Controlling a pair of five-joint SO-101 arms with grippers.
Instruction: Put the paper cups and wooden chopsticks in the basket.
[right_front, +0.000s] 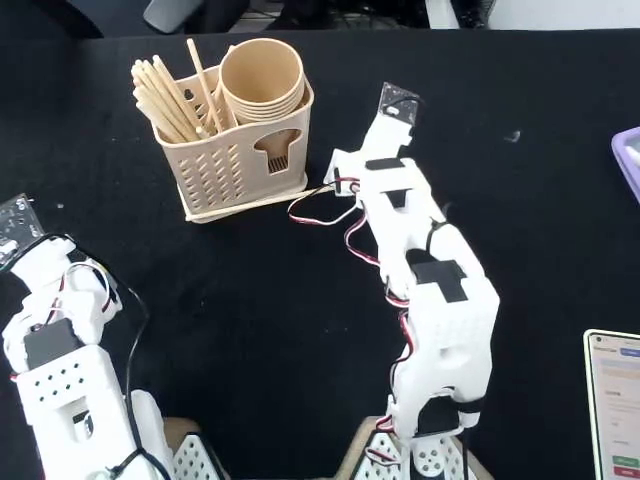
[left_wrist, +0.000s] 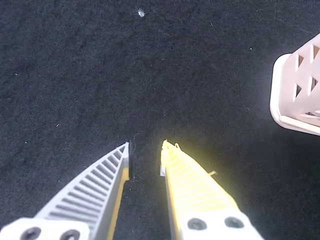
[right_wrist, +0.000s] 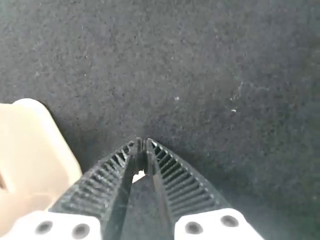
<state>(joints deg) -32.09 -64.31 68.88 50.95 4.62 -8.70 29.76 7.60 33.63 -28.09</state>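
The right pincer (right_wrist: 142, 144) is closed on nothing over the black table (right_wrist: 225, 60), with a corner of the basket (right_wrist: 30, 150) just beside it. The left pincer (left_wrist: 145, 146) is parted a little and empty. From above, the paper cups (right_front: 262, 75) and chopsticks (right_front: 165, 95) stand inside the basket.

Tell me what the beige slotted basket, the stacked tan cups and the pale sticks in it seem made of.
Beige slotted basket: probably moulded plastic, matte; even rows of identical slots, rounded corners.
Stacked tan cups: paper, matte kraft look; thin rolled rims, closely nested.
Pale thin sticks: likely bare wood or bamboo, dull finish; grain too fine to see.
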